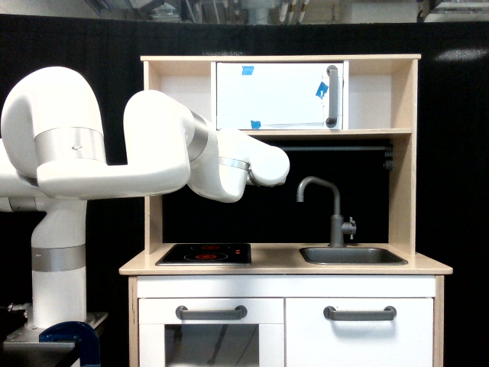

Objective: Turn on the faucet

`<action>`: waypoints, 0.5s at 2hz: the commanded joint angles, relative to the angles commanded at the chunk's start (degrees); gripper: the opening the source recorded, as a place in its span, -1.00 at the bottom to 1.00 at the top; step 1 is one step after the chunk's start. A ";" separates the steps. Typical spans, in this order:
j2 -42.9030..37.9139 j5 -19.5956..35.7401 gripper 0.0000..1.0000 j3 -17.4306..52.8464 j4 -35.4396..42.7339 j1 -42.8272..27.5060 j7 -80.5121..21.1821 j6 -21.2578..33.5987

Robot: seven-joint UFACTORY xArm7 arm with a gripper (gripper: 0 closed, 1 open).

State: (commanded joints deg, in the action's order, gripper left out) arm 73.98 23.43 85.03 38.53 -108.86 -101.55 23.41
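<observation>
Faucet [333, 206] first: we see it standing at the back edge of the sink [352, 255], which is set into the wooden surface [281, 264] of the toy kitchen, on the exterior view's right half. Its long axis is vertical, a slim grey post rising from the sink rim. At the top it bends into a gooseneck that runs toward the exterior view's left and turns down, so the spout mouth points downward, above the surface just left of the basin. A small knob [349, 226] sticks out low on the post toward the exterior view's right.

We judge it to be rigid metal, fixed to the surface, so it will not lift or flex; the matte finish should give fair friction. The knob is small and looks like the part to work, so we would take hold there, pinching it from the side and turning or tipping it gently. Too much force could strain the light toy mounting.

Our arm's white wrist [260, 164] hangs above the hob [204, 253], level with the spout top and apart from it to the exterior view's left. The end effector is hidden behind the wrist housing, so we cannot tell whether it is released or clenched.
</observation>
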 joint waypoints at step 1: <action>3.63 -3.53 1.00 4.70 6.30 -12.40 -0.50 -5.89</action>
State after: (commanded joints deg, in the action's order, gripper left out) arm 77.61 19.90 89.74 44.83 -121.26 -102.05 17.52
